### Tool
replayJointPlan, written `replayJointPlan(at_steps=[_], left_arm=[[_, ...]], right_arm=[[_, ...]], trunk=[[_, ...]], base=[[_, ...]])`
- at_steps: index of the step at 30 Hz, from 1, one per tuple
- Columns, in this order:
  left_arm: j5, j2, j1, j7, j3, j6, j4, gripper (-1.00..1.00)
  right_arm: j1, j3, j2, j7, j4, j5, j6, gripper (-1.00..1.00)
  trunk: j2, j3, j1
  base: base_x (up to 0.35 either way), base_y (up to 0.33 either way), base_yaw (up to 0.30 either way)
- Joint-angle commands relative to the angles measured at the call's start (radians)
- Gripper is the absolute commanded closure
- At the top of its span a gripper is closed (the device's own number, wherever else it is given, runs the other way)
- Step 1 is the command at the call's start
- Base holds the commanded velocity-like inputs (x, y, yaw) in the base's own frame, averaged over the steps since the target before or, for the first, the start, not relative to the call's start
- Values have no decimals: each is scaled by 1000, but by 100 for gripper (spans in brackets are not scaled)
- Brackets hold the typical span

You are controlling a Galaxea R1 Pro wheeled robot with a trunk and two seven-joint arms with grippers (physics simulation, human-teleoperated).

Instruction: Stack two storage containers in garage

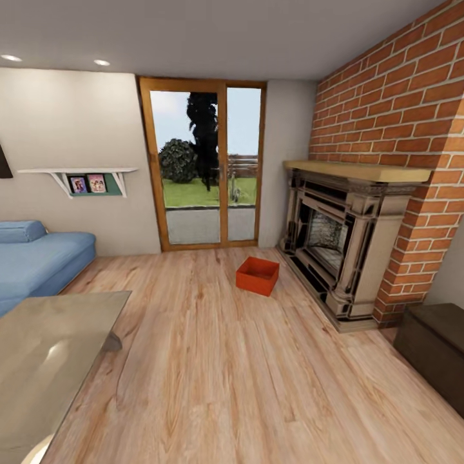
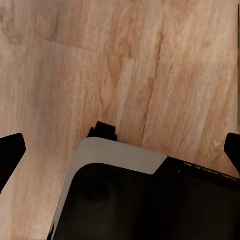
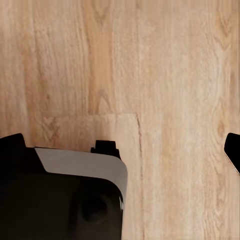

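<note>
I am in the living room, on its light wood plank floor [image 1: 212, 361]. One orange-red open-top storage container [image 1: 257, 275] sits on the planks ahead, just left of the fireplace and a few steps from me. The garage is out of view. In the left wrist view my left gripper [image 2: 121, 149] is open, its black fingertips [image 2: 10, 151] wide apart above bare planks and nothing between them. In the right wrist view my right gripper [image 3: 122, 147] is open too, over planks and my own black and white base [image 3: 75, 200].
An ornate dark fireplace [image 1: 335, 258] in a red brick chimney [image 1: 399, 96] stands at the right, with a dark bench [image 1: 438, 348] nearer me. A glass table [image 1: 45, 361] and blue sofa [image 1: 32, 258] are at the left. A wood-framed glass door [image 1: 203, 167] is straight ahead.
</note>
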Motion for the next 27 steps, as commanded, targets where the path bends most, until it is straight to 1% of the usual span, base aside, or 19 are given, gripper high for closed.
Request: replayJointPlan(at_steps=[1,27], left_arm=[[6,0,0,2,-5,0,0,-100],[5,-1,0,2,-5,0,0,-100]], right_arm=[[-1,7,1,-2,2,-6,-4,-100],[-1,13,-1,-7,2,-2,-2,-100]], trunk=[[-1,-1,1],[-1,-1,1]], base=[[322,0,0],[322,0,0]])
